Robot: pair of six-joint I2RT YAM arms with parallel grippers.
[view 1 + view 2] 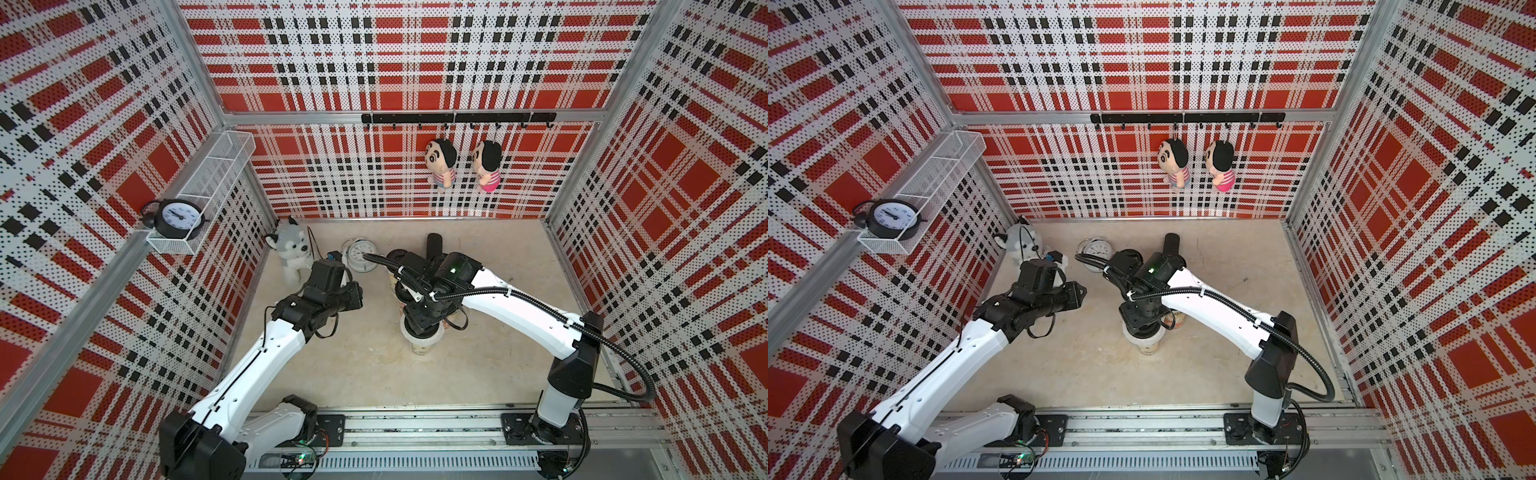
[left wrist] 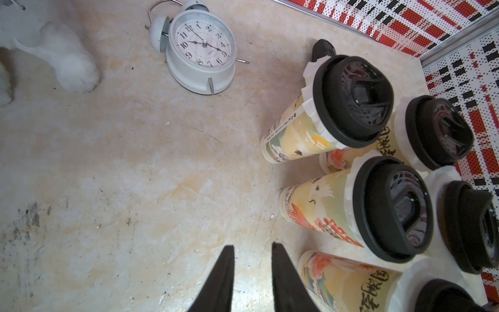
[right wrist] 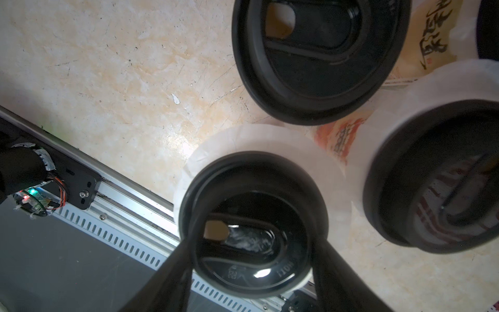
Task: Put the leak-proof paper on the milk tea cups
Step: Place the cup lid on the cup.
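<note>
My right gripper is clamped on the black lid of one milk tea cup, with a finger against each side of the lid's rim. A sheet of leak-proof paper lies under that lid, and its white frilled edge sticks out all round. In both top views this cup stands upright on the table as the one nearest my base rail. It is straight below my right wrist, which hides the fingers in those views.

My left gripper hangs empty over bare table, its two fingers a little apart with nothing between them. It is beside the cups and touches none of them. From its wrist camera I count five cups, all upright and close together. Each wears a black lid with white paper frilling out below it. The fifth is partly out of view, so I can't be sure how its lid sits.

A white alarm clock lies on its back on the table, well apart from the cups. A plush dog sits in the far left corner, and a black cylinder stands upright behind the group.
</note>
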